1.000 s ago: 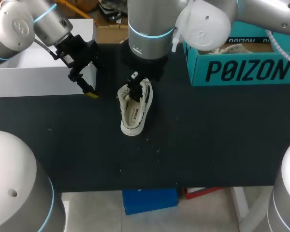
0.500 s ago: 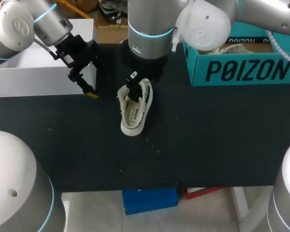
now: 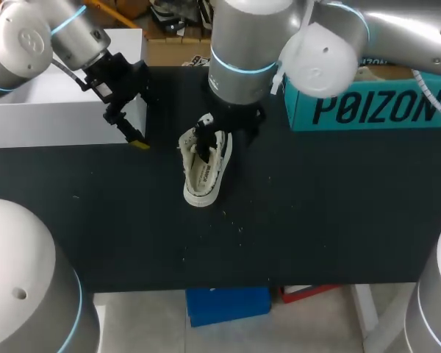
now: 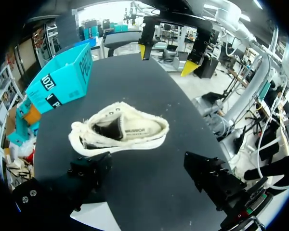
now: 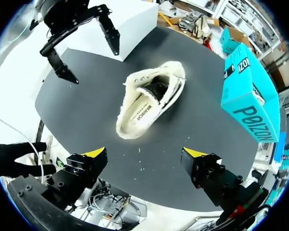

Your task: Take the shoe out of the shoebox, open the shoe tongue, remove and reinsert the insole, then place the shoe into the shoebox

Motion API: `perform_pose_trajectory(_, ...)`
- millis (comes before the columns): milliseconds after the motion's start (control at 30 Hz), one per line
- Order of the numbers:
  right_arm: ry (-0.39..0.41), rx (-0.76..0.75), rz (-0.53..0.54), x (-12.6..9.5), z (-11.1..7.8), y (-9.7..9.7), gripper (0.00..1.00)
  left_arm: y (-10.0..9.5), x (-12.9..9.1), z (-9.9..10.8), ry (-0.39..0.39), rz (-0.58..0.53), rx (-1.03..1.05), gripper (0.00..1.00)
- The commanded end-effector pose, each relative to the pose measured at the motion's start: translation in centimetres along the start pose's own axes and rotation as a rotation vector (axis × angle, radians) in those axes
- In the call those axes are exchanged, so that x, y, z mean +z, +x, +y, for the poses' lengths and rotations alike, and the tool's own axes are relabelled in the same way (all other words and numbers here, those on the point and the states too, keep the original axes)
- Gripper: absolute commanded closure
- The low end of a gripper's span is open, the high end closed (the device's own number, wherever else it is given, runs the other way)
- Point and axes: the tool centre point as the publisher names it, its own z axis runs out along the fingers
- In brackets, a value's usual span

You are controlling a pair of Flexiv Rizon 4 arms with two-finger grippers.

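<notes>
**Shoe out on counter, both grippers released**

Shoe (image 3: 204,165): cream, low-cut, near the middle of the black counter (image 3: 316,220). Toe points to 12 o'clock, heel to 6, and the insole shows through the opening.
Shoebox (image 3: 371,107): teal, at 2 o'clock from the shoe, well apart.
White box (image 3: 51,110): at 10 o'clock from the shoe.
Left gripper (image 4: 147,161): released, holding nothing, at 10 o'clock from the shoe beside the white box.
Right gripper (image 5: 144,153): released, holding nothing, above the shoe's toe end and clear of it.
</notes>
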Motion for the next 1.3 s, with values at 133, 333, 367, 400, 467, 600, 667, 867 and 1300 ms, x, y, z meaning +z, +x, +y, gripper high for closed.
perform_pose_trajectory(133, -0.034, 0.233, 0.089, 0.3, 0.3, -1.2, 0.0, 0.0, 0.0, -0.1, -0.005, 0.001, -0.001, 0.0)
perform_pose_trajectory(333, -0.006, 0.309, 0.104, 1.5, 2.0, -1.2, 0.0, 0.0, 0.0, -0.1, -0.005, 0.001, -0.001, 0.0)
perform_pose_trajectory(367, -0.001, 0.317, 0.109, 1.8, 2.3, -1.1, 0.0, 0.0, 0.0, -0.1, -0.005, 0.001, -0.001, 0.0)
perform_pose_trajectory(400, 0.002, 0.326, 0.111, 2.1, 2.6, -1.1, 0.0, 0.0, 0.0, -0.1, -0.005, 0.001, -0.001, 0.0)
perform_pose_trajectory(467, 0.003, 0.344, 0.107, 2.6, 3.1, -1.3, 0.0, 0.0, 0.0, -0.1, -0.005, 0.001, -0.001, 0.0)
perform_pose_trajectory(600, 0.005, 0.366, 0.09, 3.6, 4.3, -1.9, 0.0, 0.0, 0.0, -0.1, -0.005, 0.001, -0.001, 0.0)
perform_pose_trajectory(667, 0.011, 0.365, 0.086, 4.0, 4.7, -2.1, 0.0, 0.0, 0.0, -0.1, -0.005, 0.001, -0.001, 0.0)
perform_pose_trajectory(867, 0.032, 0.372, 0.077, 6.1, 5.7, -2.6, 0.0, 0.0, 0.0, -0.1, -0.005, 0.001, -0.001, 0.0)
perform_pose_trajectory(1300, 0.06, 0.388, 0.067, 8.9, 6.5, -4.1, 0.25, 0.0, 0.0, -0.1, -0.005, 0.001, -0.001, 0.0)
